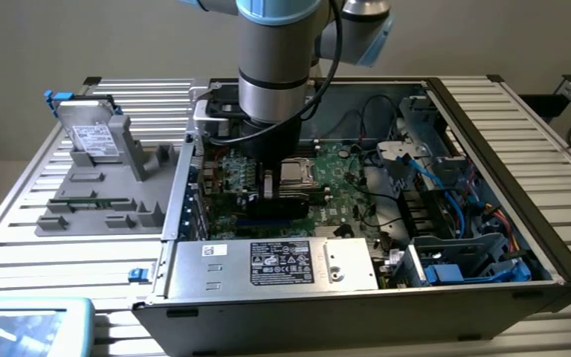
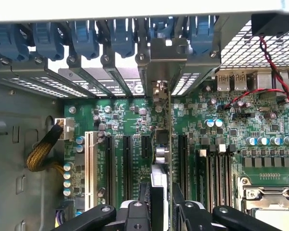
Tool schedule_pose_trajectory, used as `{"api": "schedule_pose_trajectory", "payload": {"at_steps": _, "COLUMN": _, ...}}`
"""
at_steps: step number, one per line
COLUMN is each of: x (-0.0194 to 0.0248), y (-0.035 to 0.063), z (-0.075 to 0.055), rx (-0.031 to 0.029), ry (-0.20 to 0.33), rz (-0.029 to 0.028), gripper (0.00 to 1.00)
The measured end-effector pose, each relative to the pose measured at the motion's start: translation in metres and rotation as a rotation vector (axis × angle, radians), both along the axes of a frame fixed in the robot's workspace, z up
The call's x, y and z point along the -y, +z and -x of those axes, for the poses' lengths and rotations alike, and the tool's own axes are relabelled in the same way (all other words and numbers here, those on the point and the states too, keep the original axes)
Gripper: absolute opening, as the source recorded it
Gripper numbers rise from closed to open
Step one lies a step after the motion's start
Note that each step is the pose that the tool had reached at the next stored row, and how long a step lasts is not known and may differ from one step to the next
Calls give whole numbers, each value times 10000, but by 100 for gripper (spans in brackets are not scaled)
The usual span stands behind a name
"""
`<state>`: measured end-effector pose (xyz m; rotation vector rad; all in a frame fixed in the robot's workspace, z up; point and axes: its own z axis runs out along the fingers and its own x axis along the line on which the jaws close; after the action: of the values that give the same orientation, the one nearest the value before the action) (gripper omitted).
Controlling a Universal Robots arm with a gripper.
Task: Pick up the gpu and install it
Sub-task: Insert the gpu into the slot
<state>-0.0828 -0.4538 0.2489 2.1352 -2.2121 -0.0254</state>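
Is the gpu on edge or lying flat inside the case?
On edge: the gpu shows as a thin line between the fingers, perpendicular to the motherboard. Seated or not: cannot tell.

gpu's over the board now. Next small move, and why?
Probably ease the gripper straight down, slowly. It's shut on the gpu, which stands edge-on over the motherboard, parallel to the expansion slots, with its metal bracket in line with the rear slot covers. I cannot tell whether its edge is seated, so keep the press short.
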Motion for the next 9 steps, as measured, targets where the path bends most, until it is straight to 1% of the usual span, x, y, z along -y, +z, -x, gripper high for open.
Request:
{"api": "schedule_pose_trajectory", "payload": {"at_steps": 2, "x": 0, "y": -2, "z": 0, "rx": 0, "ry": 9, "rz": -1, "gripper": 28}}
{"api": "schedule_pose_trajectory", "payload": {"at_steps": 5, "x": 0, "y": -6, "z": 0, "rx": -6, "ry": 16, "rz": -31, "gripper": 28}}
{"api": "schedule_pose_trajectory", "payload": {"at_steps": 9, "x": 5, "y": -6, "z": 0, "rx": -58, "ry": 19, "rz": -112, "gripper": 28}}
